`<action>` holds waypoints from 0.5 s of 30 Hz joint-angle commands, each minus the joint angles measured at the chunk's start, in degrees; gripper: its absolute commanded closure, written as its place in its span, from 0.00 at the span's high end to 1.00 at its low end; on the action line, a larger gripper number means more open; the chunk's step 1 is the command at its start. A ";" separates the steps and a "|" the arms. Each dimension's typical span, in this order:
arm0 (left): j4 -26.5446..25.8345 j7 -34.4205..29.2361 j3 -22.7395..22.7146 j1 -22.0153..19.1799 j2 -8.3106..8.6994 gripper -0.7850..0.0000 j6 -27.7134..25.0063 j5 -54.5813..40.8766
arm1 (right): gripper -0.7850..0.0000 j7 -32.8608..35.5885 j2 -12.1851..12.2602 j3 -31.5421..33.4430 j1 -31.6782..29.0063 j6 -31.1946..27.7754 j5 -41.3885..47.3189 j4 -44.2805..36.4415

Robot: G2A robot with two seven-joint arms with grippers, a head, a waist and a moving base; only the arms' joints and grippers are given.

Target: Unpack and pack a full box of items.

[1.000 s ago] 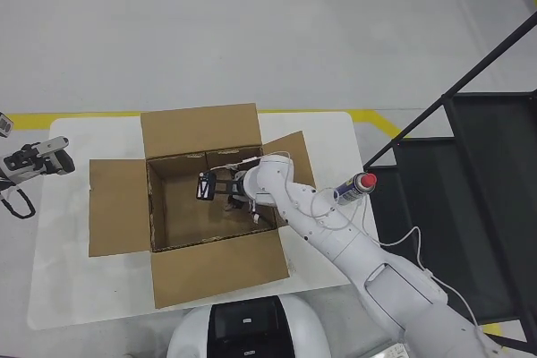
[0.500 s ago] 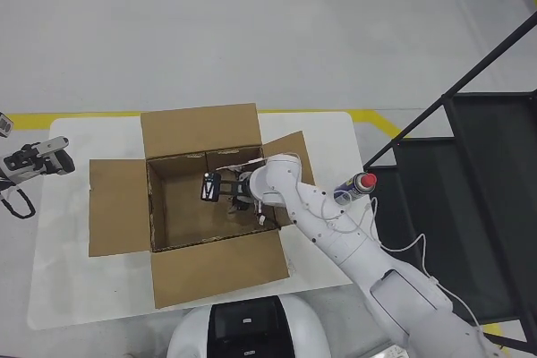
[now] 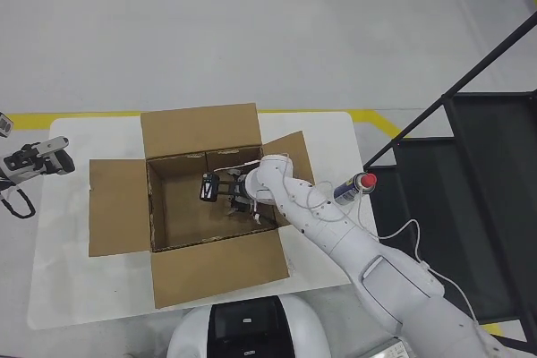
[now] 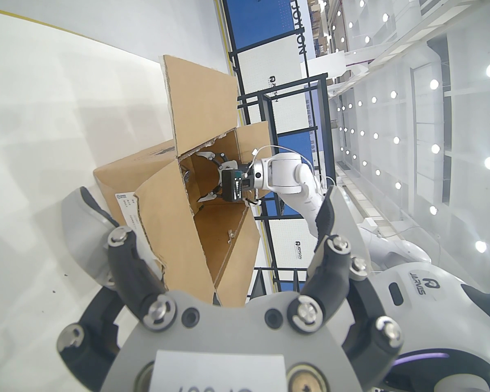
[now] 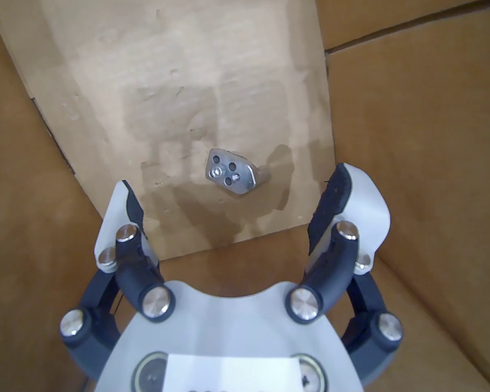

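1 box (image 3: 201, 130), 1 bracket (image 5: 230, 171)

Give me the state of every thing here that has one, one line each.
cardboard box: open, flaps folded out.
metal bracket: lying loose on the box floor, not gripped.
spray can: red cap on, at the right edge of the table.
right gripper: fingers open, inside the box, holding nothing.
left gripper: fingers open, holding nothing, apart from the box.
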 commanded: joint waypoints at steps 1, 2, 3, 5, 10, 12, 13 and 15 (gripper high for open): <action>0.00 0.00 0.00 0.00 0.00 1.00 0.00 0.00 | 1.00 -1.12 -0.50 -0.61 0.69 0.41 0.48 2.30; 0.00 0.00 0.00 0.00 0.00 1.00 0.00 0.00 | 0.98 -1.41 -0.75 -0.98 1.09 0.90 0.31 3.39; 0.00 0.00 0.00 0.00 0.00 1.00 0.00 0.00 | 0.97 -1.99 -1.01 -1.23 1.36 1.29 0.57 4.43; 0.00 0.00 0.00 0.00 0.00 1.00 0.00 0.00 | 0.96 -2.93 -1.52 -1.77 2.08 1.76 0.82 6.42; 0.00 0.00 0.00 0.00 0.00 1.00 0.00 0.00 | 0.89 -5.00 -2.84 -2.88 3.65 1.72 2.35 10.95; 0.00 0.00 0.00 0.00 0.00 1.00 0.00 0.00 | 0.66 -5.67 -3.33 -3.25 4.29 1.60 2.85 12.41; 0.00 0.00 0.00 0.00 0.00 1.00 0.00 0.00 | 0.47 -5.92 -3.57 -3.46 4.57 1.60 2.99 13.09; 0.00 0.00 0.00 0.00 0.00 1.00 0.00 0.00 | 0.23 -6.48 -4.01 -3.88 5.09 1.45 3.18 14.27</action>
